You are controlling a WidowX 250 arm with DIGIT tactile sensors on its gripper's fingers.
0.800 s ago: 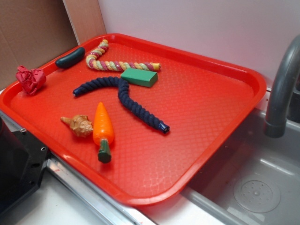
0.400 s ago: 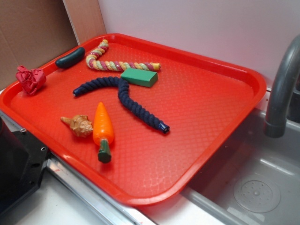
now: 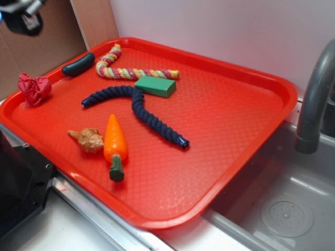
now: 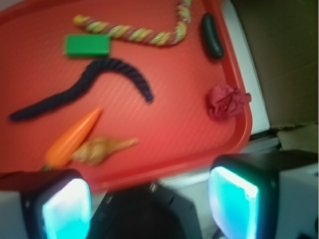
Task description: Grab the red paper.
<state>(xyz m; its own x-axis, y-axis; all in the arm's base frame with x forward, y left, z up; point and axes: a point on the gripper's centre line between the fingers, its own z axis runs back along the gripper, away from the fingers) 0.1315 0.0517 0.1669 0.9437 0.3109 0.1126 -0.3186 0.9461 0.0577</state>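
Well below the wide-open, empty claw, red paper at tray's edge.

Exterior view: tool cut off by top-left corner, jaw state can't tell. Faucet cropped at right edge. Wrist view blurred overall; tool fingers cut by bottom edge; red tray cropped top/left.

Fingers apart, empty, high up.
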